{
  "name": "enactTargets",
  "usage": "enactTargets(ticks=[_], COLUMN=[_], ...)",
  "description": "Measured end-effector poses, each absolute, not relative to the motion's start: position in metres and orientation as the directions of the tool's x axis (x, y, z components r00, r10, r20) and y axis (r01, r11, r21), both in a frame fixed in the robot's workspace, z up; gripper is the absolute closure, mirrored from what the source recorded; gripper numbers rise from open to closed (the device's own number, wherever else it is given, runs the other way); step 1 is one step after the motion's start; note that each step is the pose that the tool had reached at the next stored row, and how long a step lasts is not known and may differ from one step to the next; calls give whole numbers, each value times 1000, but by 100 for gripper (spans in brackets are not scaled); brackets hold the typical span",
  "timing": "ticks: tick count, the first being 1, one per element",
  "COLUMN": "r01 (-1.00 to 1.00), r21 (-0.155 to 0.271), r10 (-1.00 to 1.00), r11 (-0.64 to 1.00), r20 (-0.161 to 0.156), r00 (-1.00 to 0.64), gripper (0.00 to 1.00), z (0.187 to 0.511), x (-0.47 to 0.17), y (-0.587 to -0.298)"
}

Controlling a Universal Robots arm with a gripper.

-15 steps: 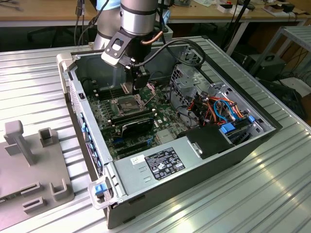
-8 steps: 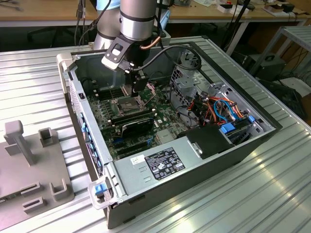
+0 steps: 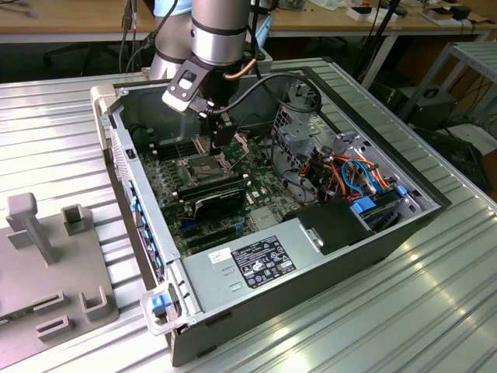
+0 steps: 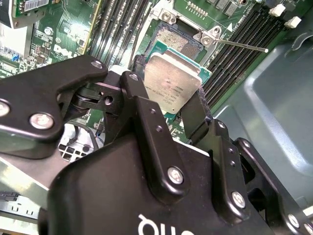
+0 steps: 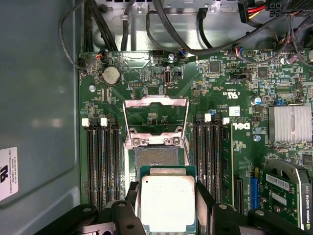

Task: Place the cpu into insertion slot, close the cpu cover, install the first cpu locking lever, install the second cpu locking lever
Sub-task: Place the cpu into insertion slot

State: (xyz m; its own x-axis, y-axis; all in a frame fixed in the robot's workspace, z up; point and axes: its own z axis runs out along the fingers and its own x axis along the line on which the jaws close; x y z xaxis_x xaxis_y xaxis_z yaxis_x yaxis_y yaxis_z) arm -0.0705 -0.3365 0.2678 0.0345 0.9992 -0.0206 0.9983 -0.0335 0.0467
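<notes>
So, gripper [image 5: 167,191]: I had its two black fingers [image 5: 133,196] clamped on opposite edges of the cpu [image 5: 167,205], as both wrist views showed.
Cpu: it sat flat between the fingers with its dull silver top [image 4: 172,83] facing the cameras. It was held off the board and not yet seated.
Insertion slot [image 5: 155,156]: it lay open with its dark contact field bare. In the first wrist view the chip's edge overlapped the slot's nearer rim.
Cpu cover [image 5: 155,102]: it was swung open off the slot, on the side away from the chip, and I could see green board through its window.
Locking lever [image 4: 244,45]: in the second wrist view a thin metal rod ran out from the slot's corner across the memory slots [image 4: 234,54].
Memory slots: long black banks [image 5: 102,161] flanked the slot on both sides.
Motherboard [image 5: 215,98]: it carried a coin cell [image 5: 110,76] and a finned heat sink [image 5: 292,122], both well apart from the slot.
Exterior view, arm [image 3: 220,39]: it reached down into the open computer case [image 3: 311,272]. The gripper [image 3: 220,149] hung at about one o'clock from the slot [image 3: 203,165].
Power supply [image 3: 256,260]: it was at about five o'clock from the slot.
Cable bundle [image 3: 349,175]: it was at about three o'clock from the slot.
Grey fixture [image 3: 46,264]: it stood on the ribbed table [image 3: 388,326], at about eight o'clock from the case.
</notes>
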Motion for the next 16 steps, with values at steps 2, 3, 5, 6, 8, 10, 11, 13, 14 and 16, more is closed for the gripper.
enactTargets(ticks=[2, 3, 5, 6, 8, 10, 11, 13, 14, 16], r01=[998, 998, 998, 998, 998, 998, 998, 998, 998, 998], r21=[47, 47, 47, 47, 47, 47, 47, 47, 47, 47], r10=[999, 999, 999, 999, 999, 999, 999, 999, 999, 999], r11=[-34, -34, -34, -34, -34, -34, -34, -34, -34, -34], r20=[-21, -21, -20, -20, -21, -21, -21, -21, -21, -21], r00=[35, 34, 35, 35, 35, 35, 35, 35, 35, 35], gripper=[45, 45, 45, 45, 45, 45, 45, 45, 45, 45], z=[268, 268, 267, 267, 267, 265, 262, 232, 231, 231], x=[-70, -70, -70, -70, -70, -70, -70, -66, -65, -66], y=[-336, -336, -336, -336, -335, -334, -333, -320, -320, -320])
